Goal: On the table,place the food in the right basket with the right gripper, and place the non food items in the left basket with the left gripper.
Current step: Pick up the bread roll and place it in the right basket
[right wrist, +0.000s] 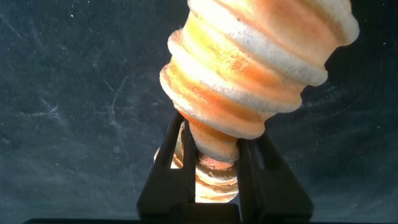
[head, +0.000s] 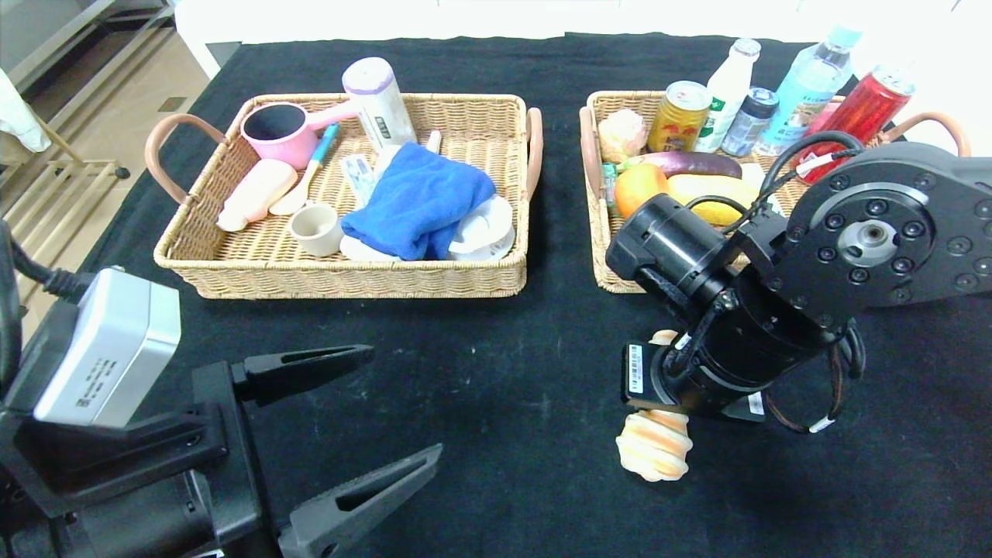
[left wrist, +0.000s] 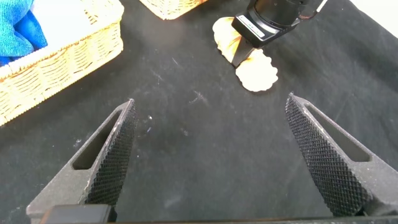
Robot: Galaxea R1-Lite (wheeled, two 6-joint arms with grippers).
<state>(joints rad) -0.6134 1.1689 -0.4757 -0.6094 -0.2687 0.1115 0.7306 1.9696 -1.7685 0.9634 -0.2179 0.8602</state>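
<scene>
My right gripper (head: 657, 411) points down at the black table (head: 504, 372) and is shut on the ridged beige-orange bread roll (head: 655, 449), front right of centre. In the right wrist view both fingers (right wrist: 180, 146) pinch the roll (right wrist: 249, 62) at its narrow waist. I cannot tell if it is off the cloth. My left gripper (head: 406, 400) is open and empty at the front left; its wrist view shows the roll (left wrist: 256, 73) ahead. The blue cloth (head: 418, 198) and cream cup (head: 316, 229) lie in the left basket (head: 349, 283). The orange (head: 639, 186) and yellow fruit (head: 709, 190) lie in the right basket (head: 601, 232). No green-labelled tin shows.
The left basket also holds a pink pot (head: 279, 132), a white bottle (head: 380, 97), plates and a spoon. The right basket holds an aubergine (head: 690, 163), a gold can (head: 678, 116), bottles and a red can (head: 860, 112). My right arm overhangs that basket's front.
</scene>
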